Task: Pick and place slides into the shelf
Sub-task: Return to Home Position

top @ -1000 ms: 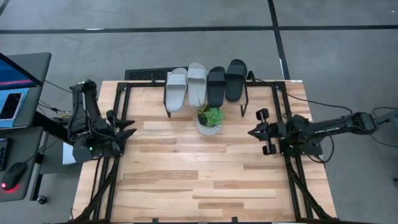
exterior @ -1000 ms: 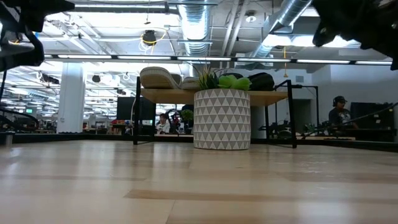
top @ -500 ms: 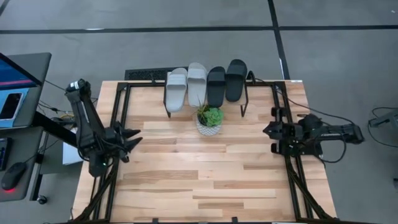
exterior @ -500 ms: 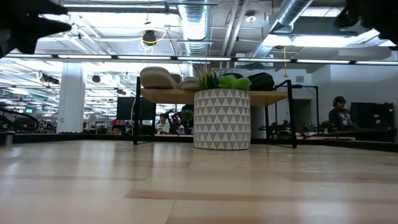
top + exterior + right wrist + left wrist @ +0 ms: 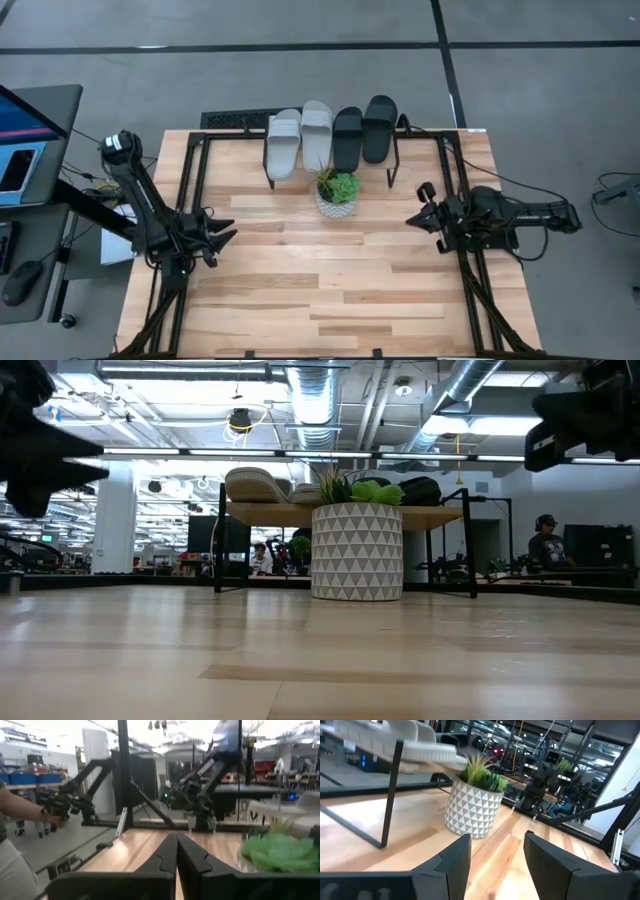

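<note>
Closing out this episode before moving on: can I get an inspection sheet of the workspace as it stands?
Surface: wooden table, no spills seen.
Job's things: two grey slides and two black slides lie side by side on the shelf at the table's far edge.
Clutter: potted plant in front of the shelf.
Claws: left claw open, right claw shut, both empty, over the table's left and right sides.
Cables: loose cable on the floor to the right.
Surroundings: desk with monitor to the left; a person beyond the table.
</note>
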